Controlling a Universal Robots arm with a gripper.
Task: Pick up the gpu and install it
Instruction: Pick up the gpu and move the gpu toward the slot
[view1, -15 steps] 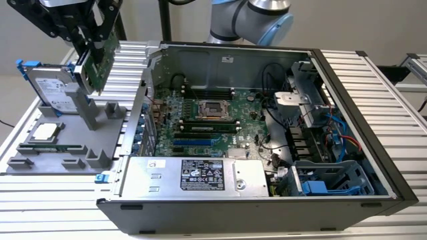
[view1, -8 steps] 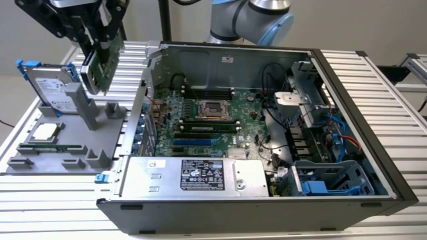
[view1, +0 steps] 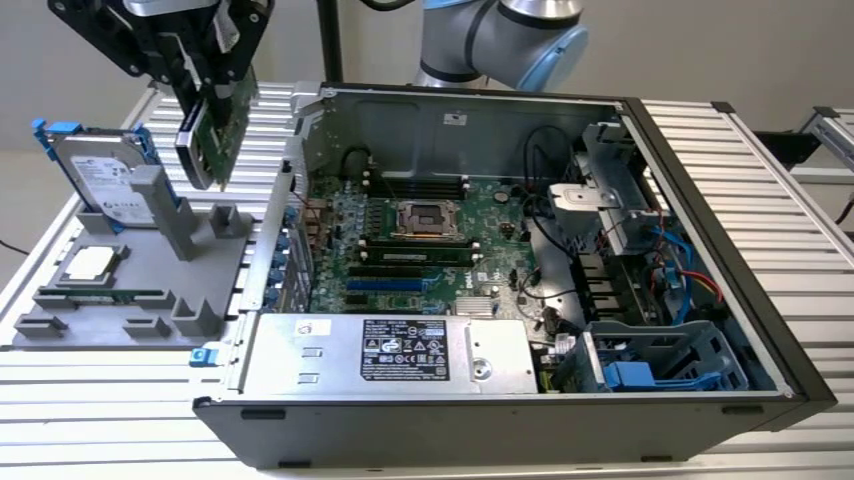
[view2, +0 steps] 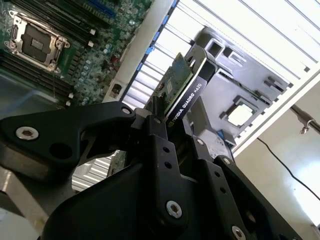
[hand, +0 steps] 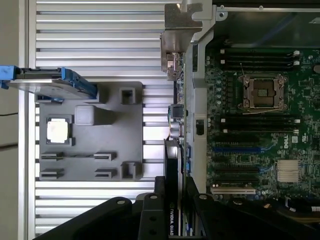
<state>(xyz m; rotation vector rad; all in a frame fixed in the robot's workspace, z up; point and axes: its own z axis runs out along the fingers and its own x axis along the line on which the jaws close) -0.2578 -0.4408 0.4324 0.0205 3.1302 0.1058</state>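
Pincer (view1: 203, 72): clenched on the graphics card (view1: 218, 135), its fingers pressing one on each face along the card's upper edge. In both wrist views the card (view2: 182, 92) runs edge-on straight out from between the fingers (hand: 150, 210).

Card position: it hangs in the air from the pincer, upright with a slight tilt and touching nothing else. Its silver end bracket (hand: 175, 30) is the far end from the pincer.

Just below the pincer: the grey holder (view1: 80, 320) on the slatted surface (view1: 107, 400). A hard drive with blue rails (view1: 100, 185) stands in it, a processor chip (view1: 91, 263) lies flat on it, and a memory stick (view1: 100, 295) sits in a slot.

Beside the pincer, toward the exterior view's right: the open computer case (view1: 721, 230), its near wall close to the card. Further from the pincer is the motherboard (view1: 400, 250), with the expansion slots (view1: 387, 285) vacant. Card not installed.

Risks, as judged:
- The grip takes one edge only, so the card could pivot or slip in the fingers if jolted.
- The bracket leads and the case wall is close, so it could catch the rim on the way in.
- A tilted card would meet the slot skewed, and forcing it could damage the contacts.
- The cables further inside the case could snag.
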